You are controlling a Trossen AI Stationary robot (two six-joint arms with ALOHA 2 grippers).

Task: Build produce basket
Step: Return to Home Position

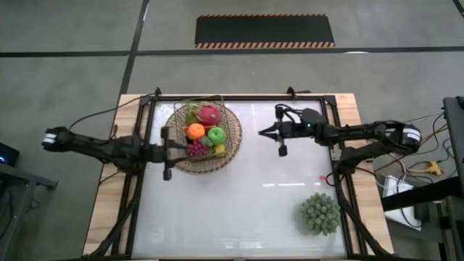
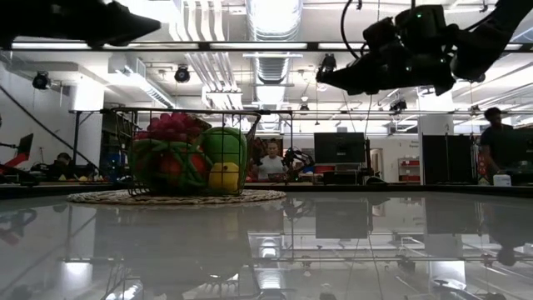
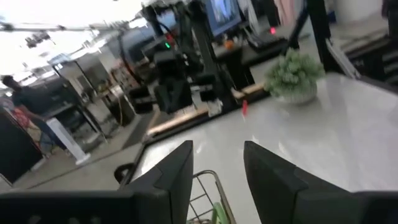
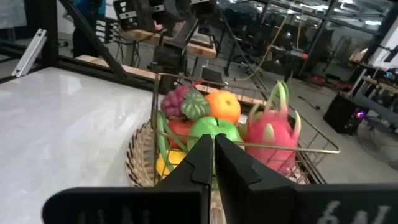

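Tabletop [image 1: 239, 196] with a pale glossy surface is carrying a round woven basket [image 1: 230, 154] with a thin wire frame, which is sitting toward the far left as seen from above. Toy produce [image 1: 205, 134] is lying heaped inside it: a pink dragon fruit [image 1: 209, 114] at the far side, an orange [image 1: 196, 131] and a green apple [image 1: 217, 135] side by side in the middle, purple grapes [image 1: 196, 148] nearer the front, and a yellow lemon [image 1: 220, 149] just beside them. From tabletop height the grapes are sitting on top of the heap, with the green apple and lemon showing through the wires on the side facing the right arm. The left claw [image 1: 177, 147] is hovering at the basket's left rim, its fingers [image 3: 177, 177] spread apart and grasping nothing, with a corner of the wire frame showing between them in its wrist view. The right claw [image 1: 263, 132] is hanging in the air over bare tabletop to the right of the basket, clearly apart from it and pointing toward it; its fingers [image 4: 239, 168] are pressed together, clenched on nothing, and its wrist view is looking straight at the filled basket. A spiky green potted plant is resting alone near the tabletop's near right corner, well apart from the basket and both claws. A person [image 2: 497, 137] is standing in the room beyond the tabletop.
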